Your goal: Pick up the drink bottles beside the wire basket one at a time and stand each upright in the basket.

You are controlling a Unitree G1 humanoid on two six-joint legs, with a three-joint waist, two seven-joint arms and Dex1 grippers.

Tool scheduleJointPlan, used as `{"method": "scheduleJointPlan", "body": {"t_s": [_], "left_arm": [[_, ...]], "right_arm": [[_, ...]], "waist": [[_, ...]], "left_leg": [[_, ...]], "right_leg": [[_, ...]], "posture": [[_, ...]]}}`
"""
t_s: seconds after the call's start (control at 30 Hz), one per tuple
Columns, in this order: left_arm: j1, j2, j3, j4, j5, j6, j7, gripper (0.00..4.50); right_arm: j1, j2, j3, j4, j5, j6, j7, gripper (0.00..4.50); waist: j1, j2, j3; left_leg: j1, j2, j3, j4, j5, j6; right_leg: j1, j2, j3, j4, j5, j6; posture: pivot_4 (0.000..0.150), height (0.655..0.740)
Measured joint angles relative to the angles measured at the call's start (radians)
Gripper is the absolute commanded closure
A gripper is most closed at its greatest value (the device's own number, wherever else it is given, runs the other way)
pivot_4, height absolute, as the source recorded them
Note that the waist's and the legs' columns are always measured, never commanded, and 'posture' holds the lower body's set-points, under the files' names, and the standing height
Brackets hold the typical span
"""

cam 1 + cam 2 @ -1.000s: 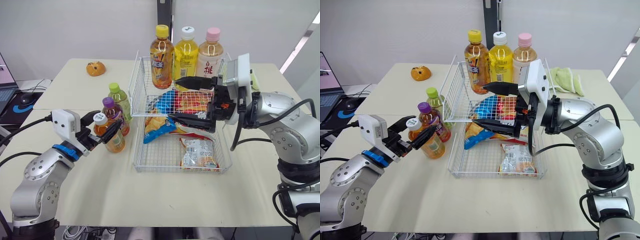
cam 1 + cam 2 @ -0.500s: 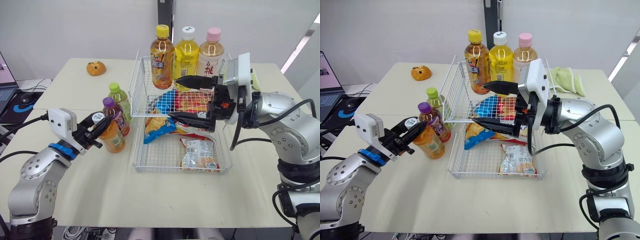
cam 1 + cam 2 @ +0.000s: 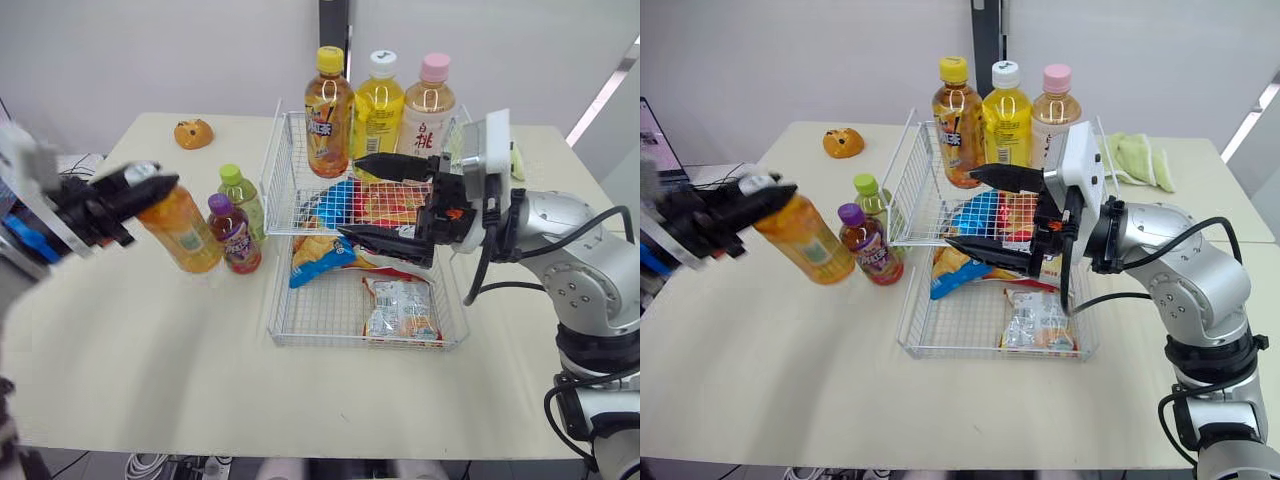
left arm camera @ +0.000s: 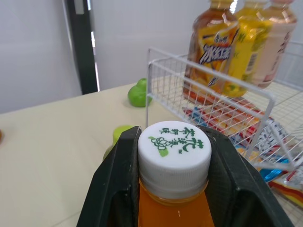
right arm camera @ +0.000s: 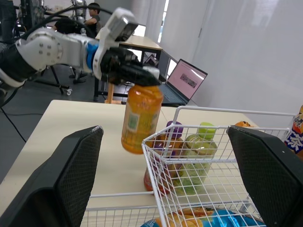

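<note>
Left gripper (image 3: 148, 180): fingers clamped on the white cap and neck of 1 orange drink bottle (image 3: 181, 229); I see the bottle carried clear of the table, tilted, out to the left of the wire basket (image 3: 281, 328). Right gripper (image 3: 386, 203): fingers spread wide, holding nothing, hanging over the middle of the basket. Basket contents: several snack packets (image 3: 401, 306) lying flat; 3 bottles upright at its far end, 1 amber with yellow cap (image 3: 328, 115), 1 yellow with white cap (image 3: 378, 105), 1 pale with pink cap (image 3: 428, 105). Just beside the basket's left wall, standing on the table: 1 purple-capped bottle (image 3: 235, 235) and 1 green-capped bottle (image 3: 240, 198). Surface: cream table (image 3: 150, 350), with 1 small orange object (image 3: 194, 133) near the far left corner and 1 green cloth (image 3: 1135, 158) at the far right. Room: plain white wall, 1 dark upright post (image 3: 335, 25) behind the bottles, 1 open laptop (image 5: 187, 78) on a neighbouring desk.
</note>
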Motion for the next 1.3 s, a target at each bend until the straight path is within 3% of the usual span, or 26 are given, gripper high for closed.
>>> {"method": "scheduleJointPlan", "body": {"t_s": [0.1,0.23,0.43,0.7,0.93,1.3], "left_arm": [[-0.176,0.079,-0.049,0.099,-0.052,0.084,-0.071,3.13],[-0.434,0.110,-0.159,0.204,-0.074,0.153,-0.148,3.13],[-0.795,0.068,-0.354,0.367,0.004,0.173,-0.277,3.13],[-1.126,-0.100,-0.530,0.598,0.187,0.104,-0.500,3.13],[-1.161,-0.336,-0.549,0.721,0.290,-0.035,-0.583,3.13],[-1.034,-0.649,-0.608,0.704,0.443,-0.348,-0.588,3.13]], "right_arm": [[0.006,0.001,-0.005,-0.005,0.000,0.000,-0.013,0.00],[0.015,0.010,-0.008,-0.013,-0.002,-0.001,-0.039,0.00],[0.048,0.003,-0.025,-0.037,-0.003,0.000,-0.080,0.00],[0.126,-0.064,-0.090,-0.119,0.000,0.033,-0.149,0.00],[0.211,-0.112,-0.186,-0.249,0.023,0.095,-0.269,0.00],[0.378,-0.179,-0.335,-0.420,0.097,0.193,-0.455,0.00]], "waist": [[-0.001,0.000,0.000],[-0.003,0.000,0.000],[-0.004,0.000,0.001],[-0.004,-0.001,0.000],[-0.002,-0.001,0.000],[-0.003,0.000,0.000]], "left_leg": [[0.000,0.000,0.000,0.000,0.000,0.000],[-0.001,0.000,0.000,0.000,0.000,0.000],[-0.002,0.000,0.001,0.000,0.000,0.000],[-0.013,0.000,0.001,0.004,0.001,-0.001],[-0.015,0.000,0.000,0.005,0.001,0.000],[-0.015,0.000,0.001,0.005,0.001,0.000]], "right_leg": [[0.000,0.000,0.000,0.000,0.000,0.000],[-0.001,0.000,0.000,0.001,0.000,0.000],[-0.002,0.001,0.001,0.002,0.000,0.000],[-0.012,0.001,0.001,0.003,0.000,0.000],[-0.012,0.001,0.001,0.003,0.000,0.001],[-0.013,0.001,0.001,0.004,0.000,0.001]], "posture": [[0.150,0.7400],[0.150,0.7400],[0.150,0.7400],[0.150,0.7400],[0.150,0.7400],[0.150,0.7400]]}}
